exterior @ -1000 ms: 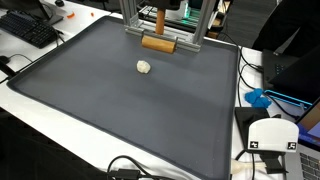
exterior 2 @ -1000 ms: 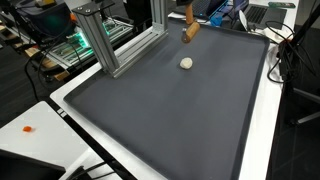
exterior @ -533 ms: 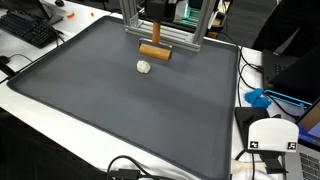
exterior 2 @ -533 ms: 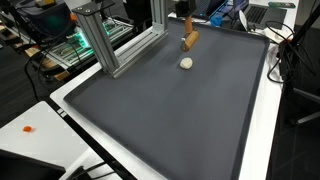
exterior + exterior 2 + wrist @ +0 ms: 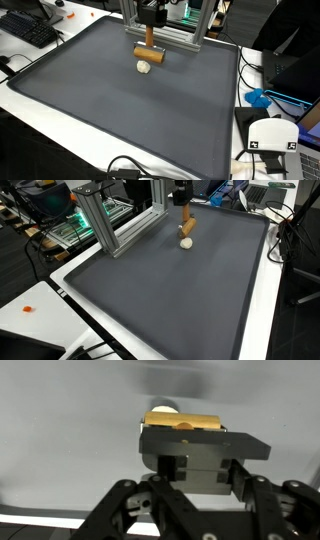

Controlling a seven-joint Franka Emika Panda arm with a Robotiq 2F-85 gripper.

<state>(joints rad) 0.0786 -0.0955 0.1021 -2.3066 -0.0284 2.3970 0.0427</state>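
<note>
Lowered since earlier, hand [image 5: 150,28] clamped on wooden roller [image 5: 149,55] hangs just beside pale ball [image 5: 144,68], metal frame [image 5: 196,25] behind.

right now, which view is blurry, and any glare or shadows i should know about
Wrist view: soft throughout, the end effector close and smeared, the mat washed out to pale grey, a dark shadow smudge at the top. Both exterior views: sharper, evenly lit, no strong glare; the wooden piece and pale ball read clearly.
</note>
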